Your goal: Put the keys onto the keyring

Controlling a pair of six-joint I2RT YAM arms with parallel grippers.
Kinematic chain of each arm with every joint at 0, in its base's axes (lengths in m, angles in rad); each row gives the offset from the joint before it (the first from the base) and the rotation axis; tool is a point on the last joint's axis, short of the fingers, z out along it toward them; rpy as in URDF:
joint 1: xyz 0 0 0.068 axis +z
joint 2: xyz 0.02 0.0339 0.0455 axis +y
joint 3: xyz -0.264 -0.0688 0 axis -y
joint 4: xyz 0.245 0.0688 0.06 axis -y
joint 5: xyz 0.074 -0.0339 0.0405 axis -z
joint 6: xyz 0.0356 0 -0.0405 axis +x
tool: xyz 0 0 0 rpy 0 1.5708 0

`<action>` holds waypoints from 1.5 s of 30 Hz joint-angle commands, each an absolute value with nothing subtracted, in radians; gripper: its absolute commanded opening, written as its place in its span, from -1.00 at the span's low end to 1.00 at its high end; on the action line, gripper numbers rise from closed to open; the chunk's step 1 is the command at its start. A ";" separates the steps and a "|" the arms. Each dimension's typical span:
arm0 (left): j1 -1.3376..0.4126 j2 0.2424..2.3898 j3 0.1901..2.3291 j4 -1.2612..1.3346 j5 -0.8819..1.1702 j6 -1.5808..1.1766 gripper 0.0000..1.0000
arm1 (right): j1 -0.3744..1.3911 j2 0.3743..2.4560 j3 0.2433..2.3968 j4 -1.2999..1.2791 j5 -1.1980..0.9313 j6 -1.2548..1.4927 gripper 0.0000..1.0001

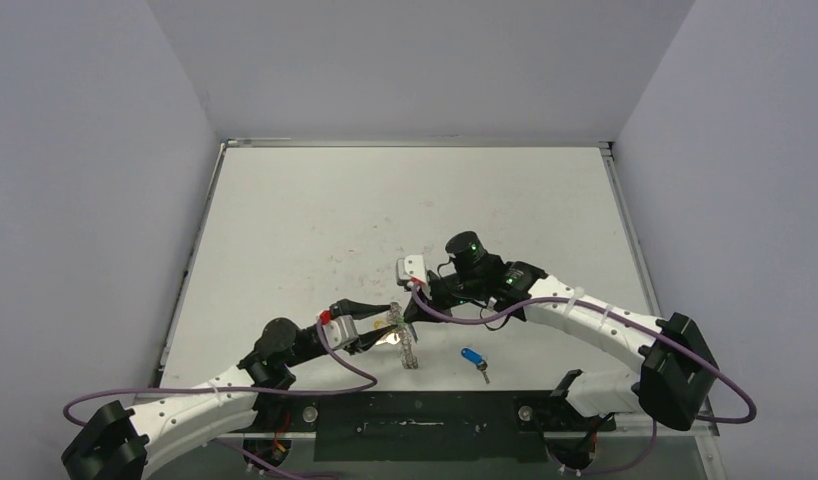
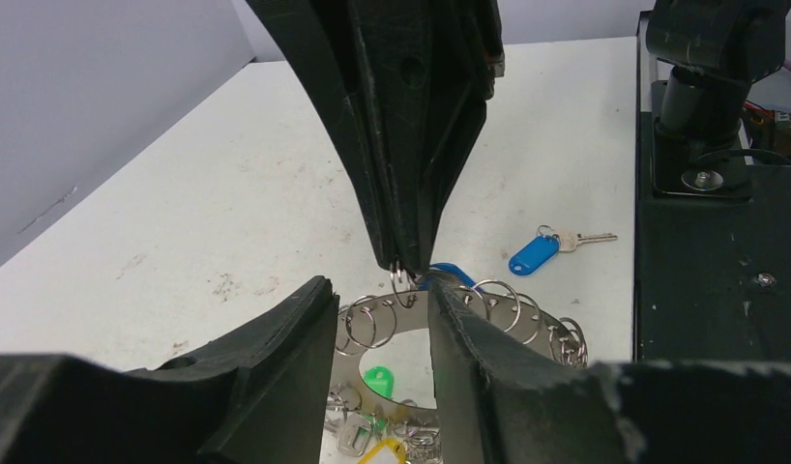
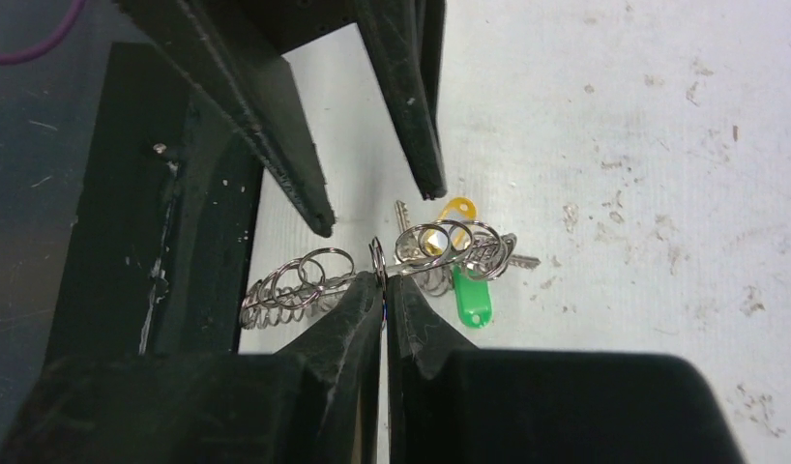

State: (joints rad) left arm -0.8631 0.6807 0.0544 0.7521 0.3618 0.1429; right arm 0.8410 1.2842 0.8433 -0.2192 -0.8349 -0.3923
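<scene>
The keyring (image 1: 411, 345) stands tilted near the table's front, with its low end on the table. It shows in the left wrist view (image 2: 411, 324) and edge-on in the right wrist view (image 3: 295, 285). A green-tagged key (image 3: 472, 295) and a yellow-tagged key (image 3: 459, 208) hang on it. My right gripper (image 1: 413, 300) is shut at the keyring's upper edge (image 2: 408, 263) on a small wire ring. A blue tag (image 2: 452, 274) pokes out beside its tips. My left gripper (image 1: 390, 322) is open, its fingers (image 2: 305, 348) just short of the keyring. A second blue-tagged key (image 1: 472, 357) lies loose on the table (image 2: 534, 253).
The black base plate (image 1: 415, 420) runs along the near edge, right beside the keyring and the loose key. The right arm's base (image 2: 711, 97) stands on it. Grey walls enclose the white table (image 1: 405, 200) on three sides.
</scene>
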 commanded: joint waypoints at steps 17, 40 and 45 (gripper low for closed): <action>-0.868 0.702 0.148 0.646 0.360 0.141 -0.37 | 1.010 1.494 1.277 -0.799 -0.349 -0.385 -1.00; -0.868 0.848 0.219 0.683 0.449 0.149 -0.65 | 1.036 1.509 1.294 -0.790 -0.412 -0.394 -1.00; -0.869 0.861 0.226 0.688 0.455 0.155 -0.76 | 1.036 1.509 1.292 -0.785 -0.417 -0.394 -1.00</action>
State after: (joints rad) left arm -0.8631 0.8536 0.1699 0.6380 0.4259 0.1429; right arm 1.0294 1.4876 1.2697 -0.7864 -0.4076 -0.3996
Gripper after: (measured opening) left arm 0.142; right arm 0.036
